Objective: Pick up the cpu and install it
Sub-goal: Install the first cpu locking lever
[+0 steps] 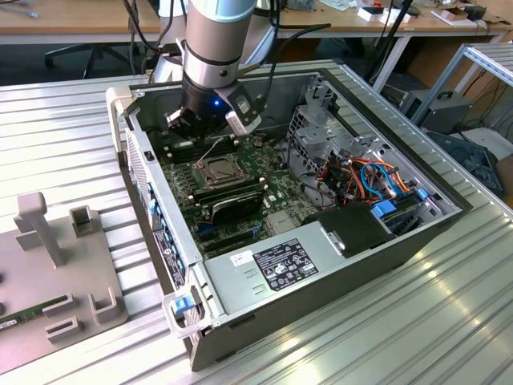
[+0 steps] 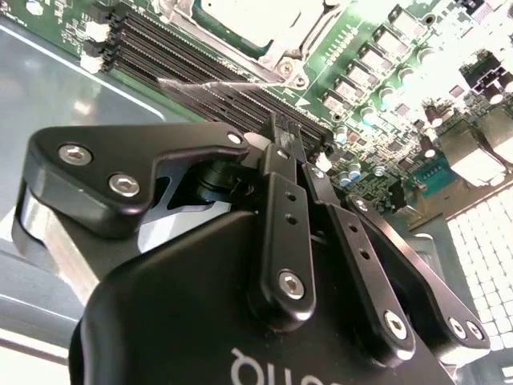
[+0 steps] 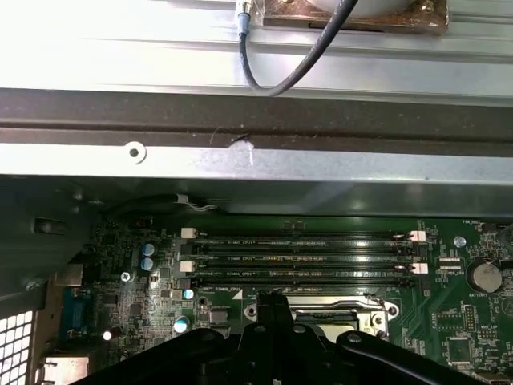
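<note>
My gripper (image 1: 207, 128) hangs inside the open computer case (image 1: 417, 233), low over the motherboard (image 1: 240, 192). It is just behind the square socket (image 1: 216, 170) and over the black memory slots (image 3: 304, 257). Its fingers (image 2: 278, 132) are pressed together with nothing visible between them, as the first wrist view also shows at the gripper (image 3: 272, 303). In the second wrist view a pale silver-grey square face (image 2: 256, 16) lies inside the socket's metal frame; it looks like the cpu. A thin wire lever (image 2: 196, 83) stands free beside the socket.
Case walls surround the board. A drive cage (image 1: 321, 128), coloured cables (image 1: 361, 176) and the power supply (image 1: 272, 265) fill the exterior view's right side. A grey fixture plate (image 1: 56, 273) holding a green memory stick (image 1: 28, 314) lies outside the case on the ribbed table.
</note>
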